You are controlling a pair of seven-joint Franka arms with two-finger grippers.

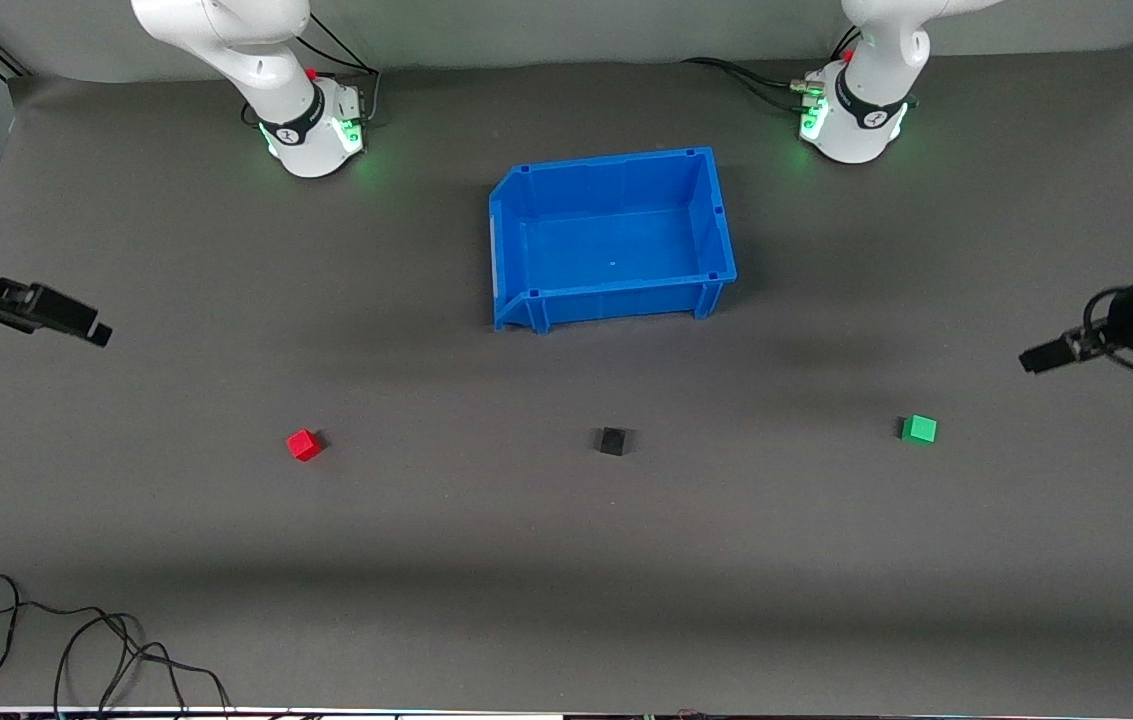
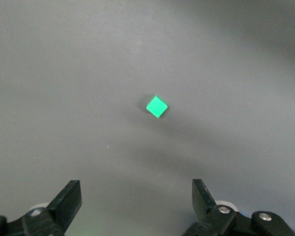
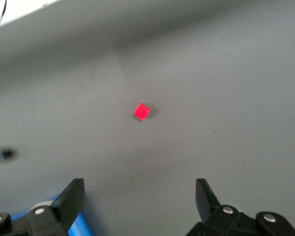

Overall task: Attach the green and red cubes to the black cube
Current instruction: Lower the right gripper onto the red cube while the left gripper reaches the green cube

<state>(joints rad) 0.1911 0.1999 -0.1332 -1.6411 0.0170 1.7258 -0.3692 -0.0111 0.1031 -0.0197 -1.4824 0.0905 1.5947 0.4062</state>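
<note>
Opening stage: three cubes lying apart, both grippers raised and empty.

Landmark: small matte black cube [image 1: 612, 441], on the grey mat [image 1: 566, 560], nearer the front camera than the open blue plastic bin [image 1: 716, 215]. Small matte red cube [image 1: 303, 444]: well apart from the black cube, toward the right arm's end. Small matte green cube [image 1: 919, 429]: well apart from it, toward the left arm's end. Nothing is joined yet. Right gripper [image 3: 140, 201]: up over the mat near the red cube, fingers spread wide, holding nothing. Left gripper [image 2: 136, 204]: likewise by the green cube. Judged next: each gripper descends on its cube, squares to its faces, closes, then carries it to the black cube.
</note>
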